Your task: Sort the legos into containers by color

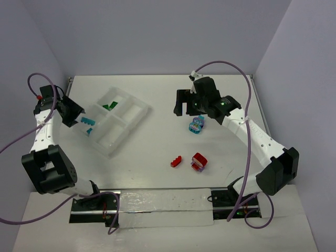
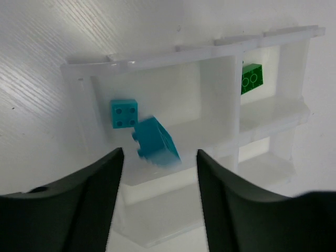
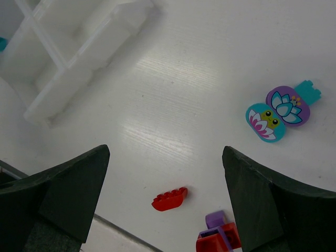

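My left gripper [image 2: 160, 155]: jaws spread, pinching nothing. In the gap just past the tips is a tilted teal brick [image 2: 155, 142]. It is blurred and touches neither finger as far as I can see. It sits within a compartment of the white translucent organizer tray [image 2: 157, 56]; can't tell if it rests on the floor there. Same compartment: a square teal brick [image 2: 124, 113], four studs up, lying flat, just beside the tilted one. Next compartment over, past the shared wall: a green brick [image 2: 251, 79], close against that wall. In the top view this gripper hangs over the tray's left edge, and the tray lies skewed on the left half of the white table [image 1: 157, 152].

My right gripper [image 3: 165, 152]: jaws spread wide, nothing between them, hanging over bare table. Closest below is a red curved brick [image 3: 169, 199], lying flat. Just to its right is a red-and-purple cluster [image 3: 218, 237], partly cut off by the frame edge. Further out is a flower-printed cluster [image 3: 277, 113]: a teal oval and a purple oval touching side by side, with a teal piece sticking out behind the purple one. All three are on the table, outside the tray and well apart from it. In the top view this gripper is near the flower-printed cluster, with the two red pieces nearer my bases.
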{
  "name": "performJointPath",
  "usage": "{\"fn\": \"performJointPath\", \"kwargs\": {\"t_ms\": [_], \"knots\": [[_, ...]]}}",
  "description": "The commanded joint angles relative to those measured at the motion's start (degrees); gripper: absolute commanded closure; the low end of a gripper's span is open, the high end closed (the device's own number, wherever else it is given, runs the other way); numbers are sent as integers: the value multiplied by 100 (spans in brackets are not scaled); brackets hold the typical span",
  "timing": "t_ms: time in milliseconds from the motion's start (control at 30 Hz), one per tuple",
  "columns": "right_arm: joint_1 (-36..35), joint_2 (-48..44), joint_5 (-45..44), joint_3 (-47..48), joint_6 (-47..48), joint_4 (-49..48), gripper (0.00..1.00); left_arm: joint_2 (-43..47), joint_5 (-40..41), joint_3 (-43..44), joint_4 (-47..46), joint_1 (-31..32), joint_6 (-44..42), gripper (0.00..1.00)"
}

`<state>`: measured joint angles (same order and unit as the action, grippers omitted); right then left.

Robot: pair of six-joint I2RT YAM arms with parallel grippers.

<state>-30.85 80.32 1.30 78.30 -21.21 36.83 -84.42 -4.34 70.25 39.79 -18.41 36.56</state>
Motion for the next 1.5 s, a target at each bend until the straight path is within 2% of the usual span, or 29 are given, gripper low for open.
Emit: {"fn": "performJointPath", "kwargs": {"t_ms": [0, 67, 100, 267, 367, 467, 533, 667, 833, 1067, 1200, 1300, 1367, 1467], "knots": [[35, 92, 46, 21, -50, -174, 5, -51, -141, -26, -437, 30, -2, 30], [35, 112, 46, 47, -41, -156, 5, -57, -82, 22, -423, 64, -17, 18], [35, 124, 46, 53, -41, -150, 5, -55, -76, 59, -429, 83, -22, 16], [38, 125, -27, 4, -53, -118, 5, 168, 266, 512, -265, 498, -257, 16], [117, 125, -211, -84, -140, -42, 5, 322, 758, 1036, -187, 1260, -583, 16], [330, 117, -402, -282, -272, -27, 5, 307, 816, 1513, -172, 2053, -744, 16], [615, 141, -479, -426, -465, -10, 6, 235, 651, 1791, -191, 2564, -755, 16], [1014, 313, -534, -836, -875, -40, 7, 9, 384, 2064, -209, 3163, -627, 17], [1090, 575, -470, -1179, -1049, -141, 10, -198, -42, 2198, -323, 3764, -436, 17], [1065, -216, -379, -2194, -1061, -387, 11, -372, -360, 2188, -337, 4336, -523, 17], [901, -429, -209, -2564, -1011, -321, 13, -464, -399, 2086, -249, 4467, -647, 18], [506, -658, -200, -2748, -1060, -273, 13, -496, -521, 2037, -209, 4530, -719, 19], [222, -968, -157, -2877, -1043, -259, 13, -479, -735, 1937, -225, 4592, -854, 20], [51, -1377, -156, -2943, -1020, -141, 13, -544, -1549, 1715, -161, 4821, -1341, 22]]}}
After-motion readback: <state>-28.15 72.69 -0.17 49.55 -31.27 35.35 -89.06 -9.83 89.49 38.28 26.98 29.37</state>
